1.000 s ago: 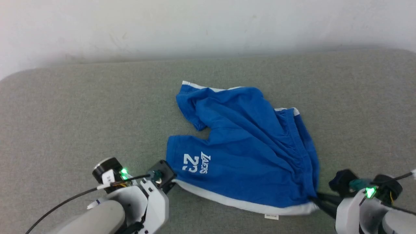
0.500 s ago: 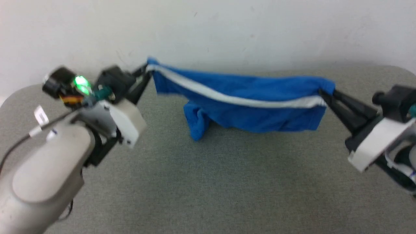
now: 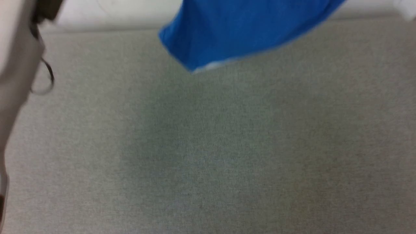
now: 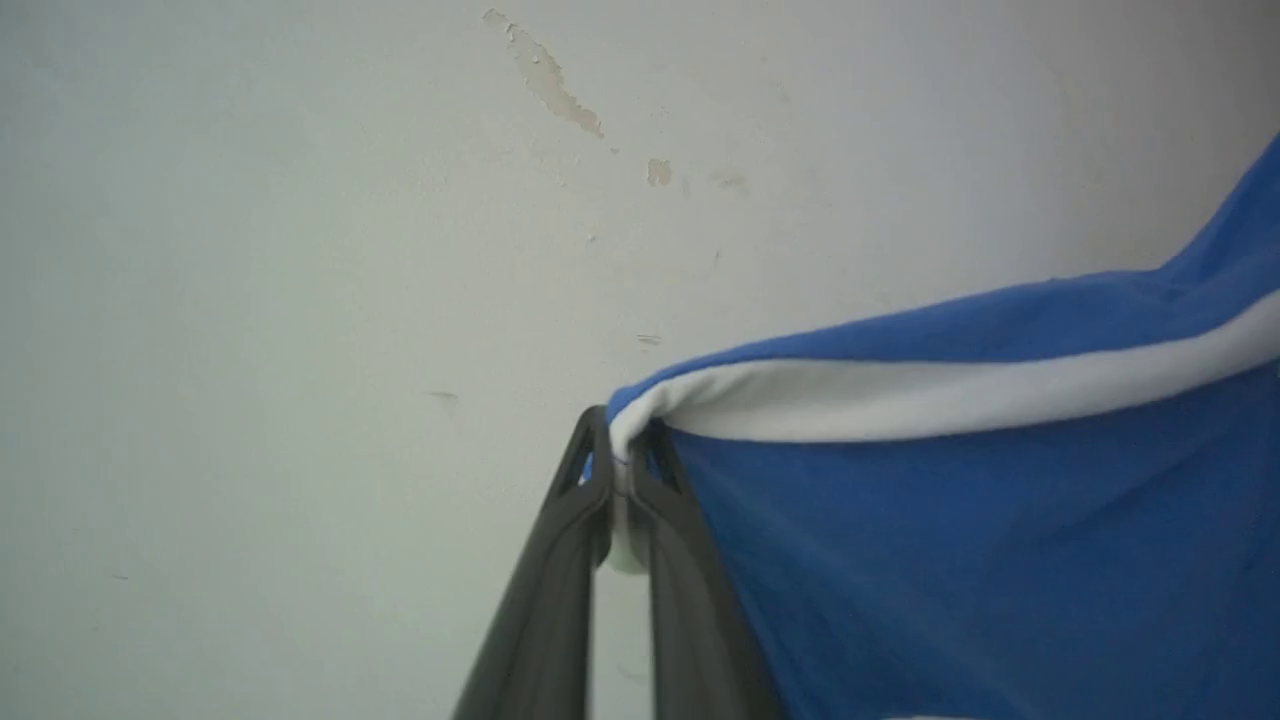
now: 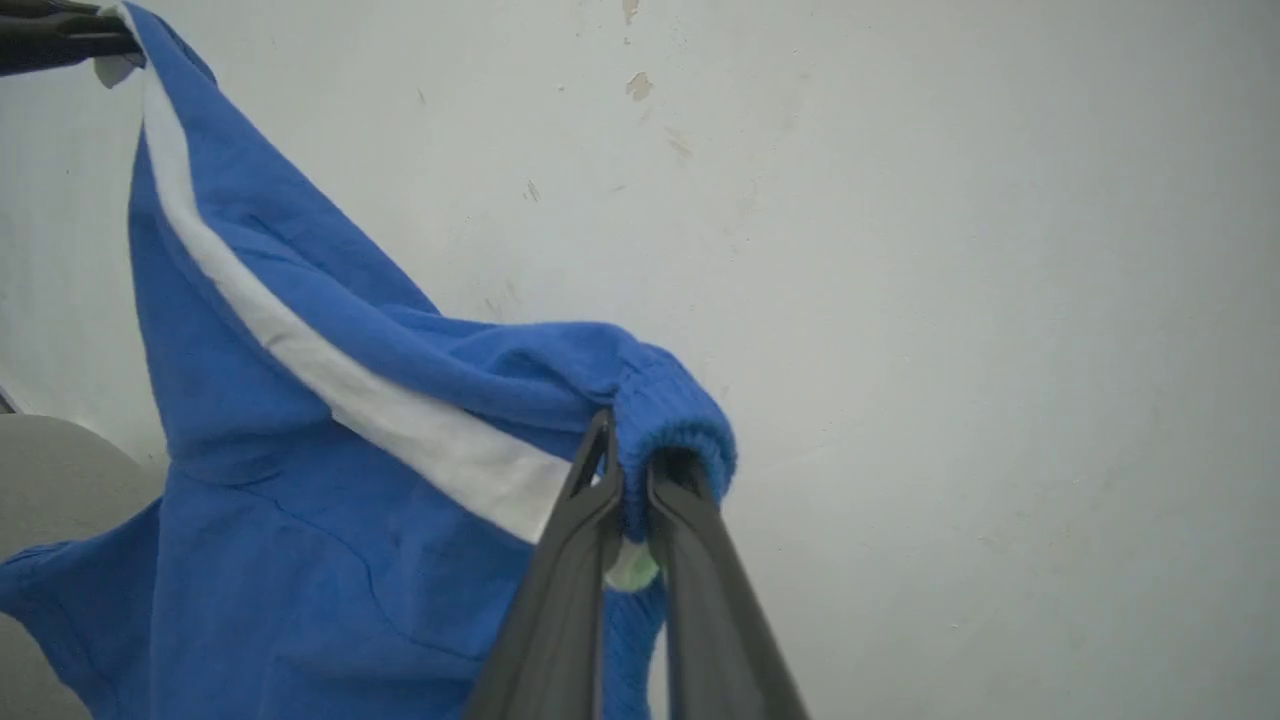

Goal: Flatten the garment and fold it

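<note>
Two pincers are closed on the garment (image 5: 300,480), one at each end of its upper edge. At the garment's left end, the left pincer (image 4: 622,440) is clamped almost fully shut on the corner where the white trim band (image 4: 900,400) begins, so that only thin cloth is pinched between the jaws. From that corner the band is carried across the garment's top. The blue body is left to hang below it, clear of the grey worktop (image 3: 208,146) that lies under the garment. A white wall (image 4: 300,250) is seen behind the garment. At the garment's right end, the right pincer (image 5: 628,455) is closed nearly as tightly on the gathered waistband (image 5: 680,430). The garment is judged to be held up and spread this way so that its own weight can draw out the creases before it is laid flat. Folding is not yet begun.
</note>
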`<state>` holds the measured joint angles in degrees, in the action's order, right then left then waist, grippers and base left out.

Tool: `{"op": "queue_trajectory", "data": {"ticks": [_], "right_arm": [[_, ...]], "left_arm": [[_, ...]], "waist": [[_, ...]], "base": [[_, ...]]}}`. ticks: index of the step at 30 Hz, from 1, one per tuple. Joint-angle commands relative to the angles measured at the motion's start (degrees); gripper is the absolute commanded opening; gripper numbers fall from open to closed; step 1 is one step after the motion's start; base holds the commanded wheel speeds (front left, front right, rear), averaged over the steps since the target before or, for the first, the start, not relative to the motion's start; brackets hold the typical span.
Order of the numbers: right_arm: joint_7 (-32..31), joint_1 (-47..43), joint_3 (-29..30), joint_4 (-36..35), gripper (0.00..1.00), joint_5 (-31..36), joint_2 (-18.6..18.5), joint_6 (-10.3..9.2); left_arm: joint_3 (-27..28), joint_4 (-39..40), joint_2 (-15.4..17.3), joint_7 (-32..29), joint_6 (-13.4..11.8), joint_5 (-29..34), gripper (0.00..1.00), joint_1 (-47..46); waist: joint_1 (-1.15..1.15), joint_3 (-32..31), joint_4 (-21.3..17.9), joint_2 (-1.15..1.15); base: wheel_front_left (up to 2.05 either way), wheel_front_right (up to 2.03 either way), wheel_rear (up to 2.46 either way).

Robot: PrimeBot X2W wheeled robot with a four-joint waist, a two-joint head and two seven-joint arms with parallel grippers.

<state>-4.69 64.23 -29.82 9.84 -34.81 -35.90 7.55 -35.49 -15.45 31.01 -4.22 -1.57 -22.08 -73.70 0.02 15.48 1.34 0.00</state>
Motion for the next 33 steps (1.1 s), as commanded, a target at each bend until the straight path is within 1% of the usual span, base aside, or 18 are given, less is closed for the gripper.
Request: {"op": "queue_trajectory", "data": {"ticks": [1, 6, 7, 8, 10, 14, 18, 23, 28, 33], "right_arm": [[-0.1, 2.8, 0.1, 0.9, 0.00, 0.5, 0.4, -0.06], [0.5, 14.4, -1.1, 5.2, 0.00, 1.4, 1.1, -0.06], [1.1, 17.8, -1.9, 6.9, 0.00, 1.9, 1.3, -0.06], [1.1, 17.8, -1.9, 6.9, 0.00, 1.9, 1.3, -0.06], [2.3, 20.9, -3.6, 9.2, 0.00, 2.2, 2.0, -0.06], [4.0, 20.2, -5.6, 11.0, 0.00, 1.8, 2.6, -0.06], [6.5, 14.9, -10.3, 12.1, 0.00, 1.1, 1.9, -0.06], [10.1, 5.1, -17.3, 10.6, 0.00, 0.2, 0.0, -0.06], [12.5, -6.6, -23.0, 7.4, 0.00, -1.1, -1.6, -0.06], [12.2, -18.1, -27.2, 4.2, 0.00, -2.7, -4.2, -0.06]], "left_arm": [[0.6, -1.2, -0.7, 0.8, -0.4, 0.7, 0.00, -2.4], [2.7, -5.6, -3.2, 4.6, -1.5, 1.6, 0.00, -11.0], [3.3, -6.9, -3.7, 6.3, -2.0, 1.9, 0.00, -13.1], [3.3, -6.9, -3.7, 6.3, -2.0, 1.9, 0.00, -13.1], [3.4, -8.6, -3.9, 8.2, -2.1, 2.1, 0.00, -13.9], [3.2, -9.3, -3.9, 10.3, -2.3, 1.7, 0.00, -11.2], [3.7, -8.6, -2.7, 13.2, -3.8, 0.0, 0.00, -3.0], [3.1, -6.1, -0.6, 15.6, -6.0, -2.4, 0.00, 13.0], [1.1, -2.6, 0.8, 16.1, -8.4, -4.8, 0.00, 30.0], [-0.6, 2.0, 3.3, 15.0, -11.4, -7.0, 0.00, 45.0]], "waist": [[-0.02, 8.3, 0.5, 0.00], [-0.02, 12.8, 1.1, 0.00], [-0.02, 13.7, 1.4, 0.00], [-0.02, 13.7, 1.4, 0.00], [-0.02, 14.3, 1.7, 0.00], [-0.02, 13.9, 1.9, 0.00], [-0.02, 12.6, 1.6, 0.00], [-0.02, 9.5, 0.9, 0.00], [-0.02, 4.0, 0.5, 0.00], [-0.02, -2.2, 0.3, 0.00]], "base": [[0.00, 0.00, 0.00], [0.00, 0.00, 0.00], [0.00, 0.00, 0.00], [0.00, 0.00, 0.00], [0.00, 0.00, 0.00], [0.00, 0.00, 0.00], [0.00, 0.00, 0.00], [0.00, 0.00, 0.00], [0.00, 0.00, 0.00], [0.00, 0.00, 0.00]]}}
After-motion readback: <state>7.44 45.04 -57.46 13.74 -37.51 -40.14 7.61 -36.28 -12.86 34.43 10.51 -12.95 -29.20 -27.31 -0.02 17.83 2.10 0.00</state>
